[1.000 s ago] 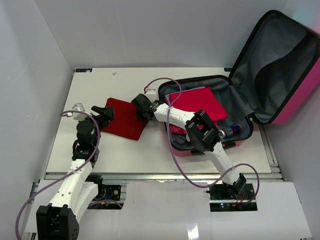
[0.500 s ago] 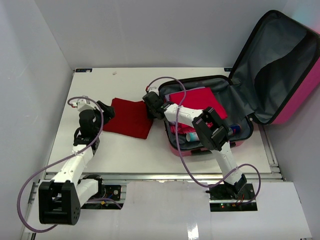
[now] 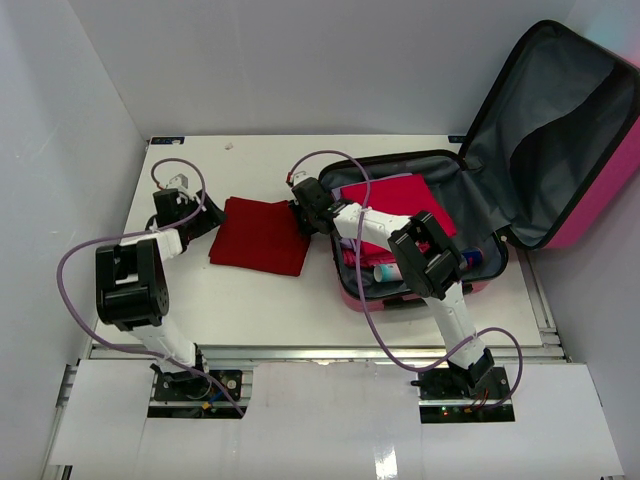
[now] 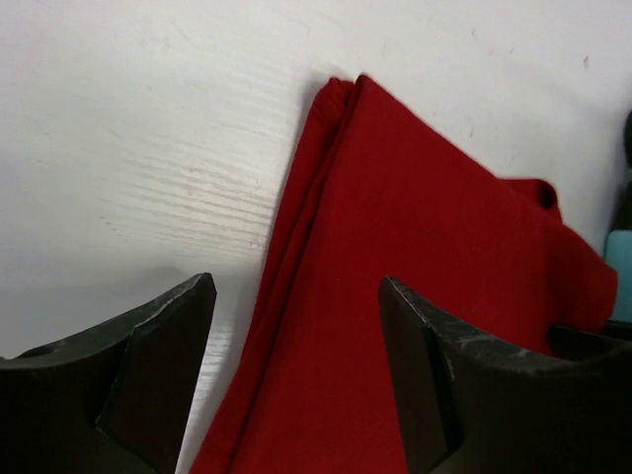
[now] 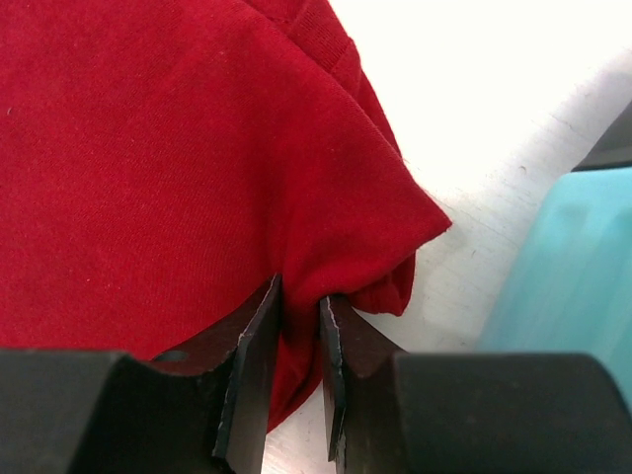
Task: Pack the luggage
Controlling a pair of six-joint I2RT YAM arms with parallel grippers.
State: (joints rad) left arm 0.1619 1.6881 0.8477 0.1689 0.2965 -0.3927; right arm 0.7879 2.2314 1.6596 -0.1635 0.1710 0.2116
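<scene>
The luggage (image 3: 545,120) lies open at the right of the table, its lid leaning up and back. A folded red cloth (image 3: 258,236) lies flat on the table left of it. My right gripper (image 3: 303,215) is shut on that cloth's right corner; in the right wrist view the red fabric (image 5: 197,168) bunches between the closed jaws of my right gripper (image 5: 299,341), with the luggage's teal wall (image 5: 568,286) beside it. My left gripper (image 3: 205,216) stands open at the cloth's left edge, and that edge (image 4: 326,326) lies between the spread jaws of my left gripper (image 4: 296,370).
Inside the luggage lie another folded red cloth (image 3: 400,200), a blue can (image 3: 470,260) and a small pink-and-white tube (image 3: 385,272). White walls close in the table at the left and back.
My right gripper has closed on the cloth's right corner. The left arm has swung back, with its gripper now at the cloth's left edge. The cloth has shifted slightly right.
</scene>
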